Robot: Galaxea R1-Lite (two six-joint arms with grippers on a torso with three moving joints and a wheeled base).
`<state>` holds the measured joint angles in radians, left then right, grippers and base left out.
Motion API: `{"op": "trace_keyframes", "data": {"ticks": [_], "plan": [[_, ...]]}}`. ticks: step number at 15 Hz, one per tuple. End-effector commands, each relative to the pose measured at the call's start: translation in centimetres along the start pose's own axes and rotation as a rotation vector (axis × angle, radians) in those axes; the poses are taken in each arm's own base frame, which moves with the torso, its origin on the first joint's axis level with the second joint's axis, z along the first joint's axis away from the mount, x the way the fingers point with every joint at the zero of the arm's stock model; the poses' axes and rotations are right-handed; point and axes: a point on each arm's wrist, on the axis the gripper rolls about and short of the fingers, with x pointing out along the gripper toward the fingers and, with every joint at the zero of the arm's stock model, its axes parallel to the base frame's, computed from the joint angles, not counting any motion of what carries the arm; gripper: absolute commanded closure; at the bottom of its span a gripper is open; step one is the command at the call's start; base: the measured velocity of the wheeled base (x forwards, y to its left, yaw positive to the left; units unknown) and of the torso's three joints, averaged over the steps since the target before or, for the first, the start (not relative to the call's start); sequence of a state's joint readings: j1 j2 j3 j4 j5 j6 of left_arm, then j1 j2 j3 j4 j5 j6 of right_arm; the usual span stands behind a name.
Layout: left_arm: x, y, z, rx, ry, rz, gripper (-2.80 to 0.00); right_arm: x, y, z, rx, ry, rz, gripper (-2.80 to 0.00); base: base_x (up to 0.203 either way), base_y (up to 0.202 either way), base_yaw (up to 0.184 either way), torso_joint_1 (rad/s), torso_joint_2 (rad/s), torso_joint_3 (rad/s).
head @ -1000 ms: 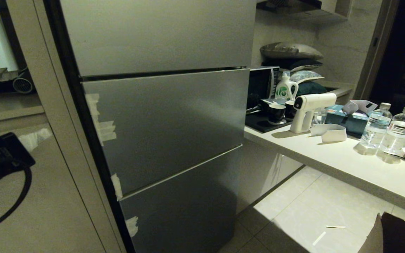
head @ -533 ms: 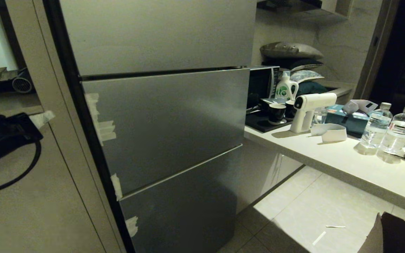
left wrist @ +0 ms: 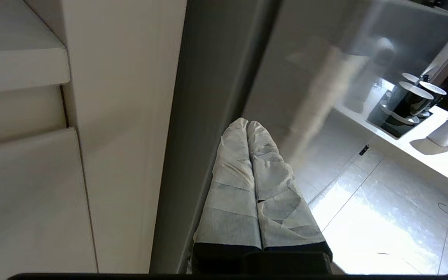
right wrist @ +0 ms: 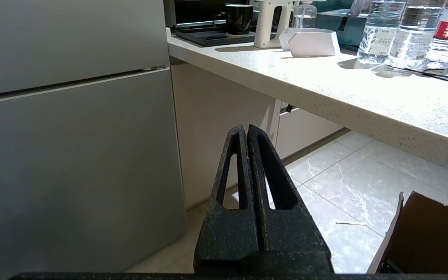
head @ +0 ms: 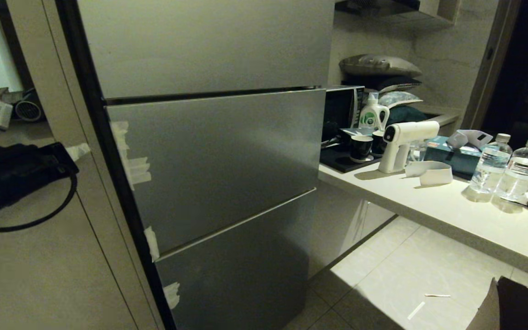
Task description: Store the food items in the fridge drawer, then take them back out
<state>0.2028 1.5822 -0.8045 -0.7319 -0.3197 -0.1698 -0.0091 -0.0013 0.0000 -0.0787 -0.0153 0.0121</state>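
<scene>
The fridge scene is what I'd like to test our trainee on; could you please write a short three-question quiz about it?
1. True or false: the middle fridge drawer is pulled out.
2. Which stands nearest the fridge on the counter? A) the water bottles B) the black mugs C) the white spray gun
3. Fill in: the fingers of the left end effector are wrapped in pale ____ and pressed together.

Key: 1 false, it sits flush and closed. 2 B. 3 tape.
</scene>
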Motion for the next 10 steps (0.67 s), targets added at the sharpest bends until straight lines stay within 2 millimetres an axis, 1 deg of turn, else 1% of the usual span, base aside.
{"op": "trace_keyframes", "data": {"ticks": [1,2,4,7,10], "plan": [[1.9,0.1,-0.9,0.002,0.000,-0.024,0.00,0.2,0.0,-0.7,0.000,0.025,0.000,0.00,0.000,0.000,0.000,0.000,0.00,0.000],[2.2,0.0,-0.9,0.010,-0.016,-0.033,0.00,0.1,0.0,-0.7,0.000,0.025,0.000,0.00,0.000,0.000,0.000,0.000,0.00,0.000],[3.2,-0.1,-1.5,0.010,-0.025,-0.051,0.00,0.2,0.0,-0.7,0.000,0.025,0.000,0.00,0.000,0.000,0.000,0.000,0.00,0.000],[3.6,-0.7,-1.8,-0.001,-0.016,-0.073,0.00,0.2,0.0,-0.7,0.000,0.026,0.000,0.00,0.000,0.000,0.000,0.000,0.00,0.000],[4.1,-0.8,-2.1,-0.005,-0.006,-0.081,0.00,0.2,0.0,-0.7,0.000,0.026,0.000,0.00,0.000,0.000,0.000,0.000,0.00,0.000]]}}
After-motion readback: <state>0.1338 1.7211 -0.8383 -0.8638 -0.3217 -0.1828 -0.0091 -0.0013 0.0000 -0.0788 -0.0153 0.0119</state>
